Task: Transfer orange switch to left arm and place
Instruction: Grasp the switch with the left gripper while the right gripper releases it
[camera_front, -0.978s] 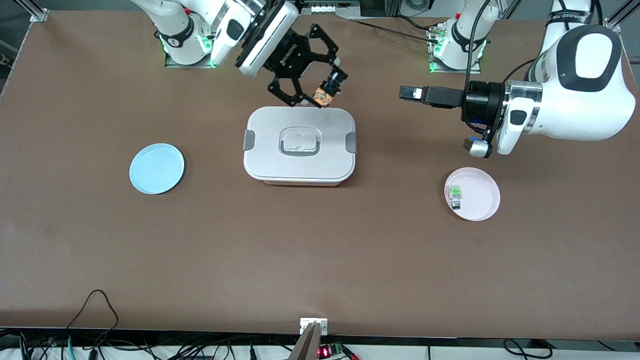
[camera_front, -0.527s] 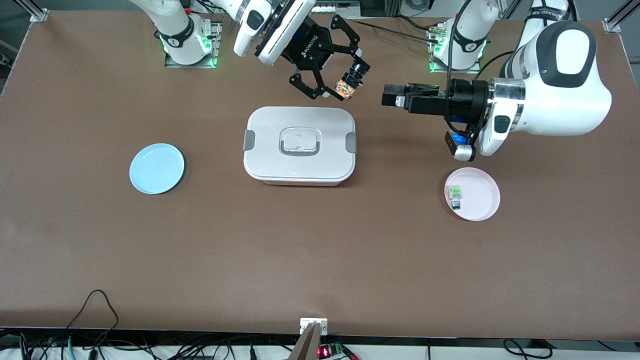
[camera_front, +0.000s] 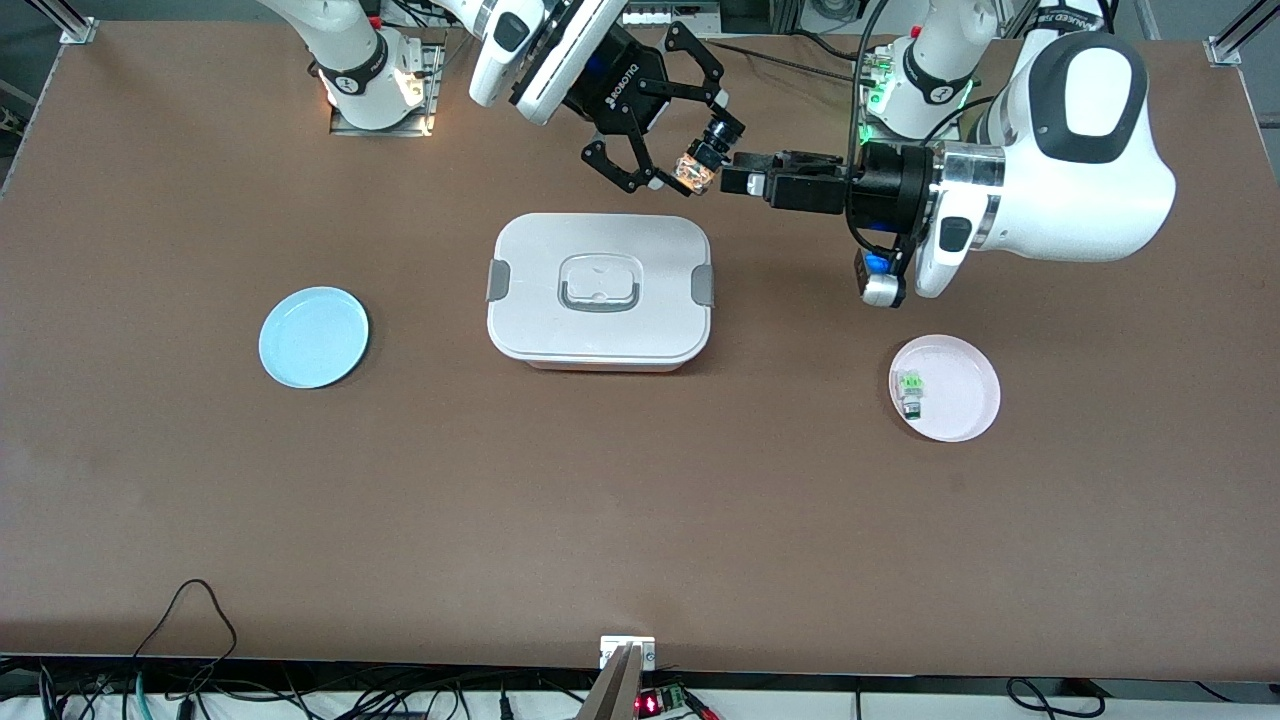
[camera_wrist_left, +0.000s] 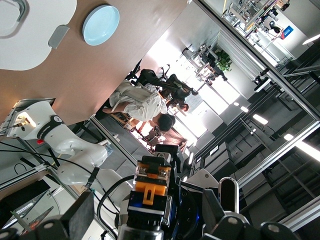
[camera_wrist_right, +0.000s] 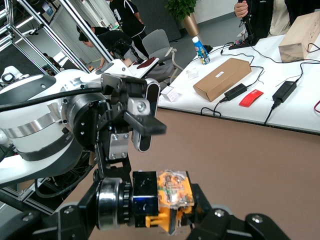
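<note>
Both arms (camera_front: 1060, 190) are glossy white shells with black joint bands and a dark oval panel on the bulky wrist housing. Green lights glow at the base (camera_front: 375, 85) of the arm with the slimmer black gripper. The black linkage gripper (camera_front: 690, 150) carries white lettering; black cables (camera_front: 860, 120) trail along the arm with the slimmer black gripper (camera_front: 735, 182).

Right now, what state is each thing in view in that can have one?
orange switch: held in the air, above the table just past the box's edge.
right claw: shut on the orange switch.
left claw: open, right at the orange switch, not gripping it.
box: lid on, side latches down.
blue plate: empty.
pink plate: holds the green-and-white switch, lying on its side.
</note>
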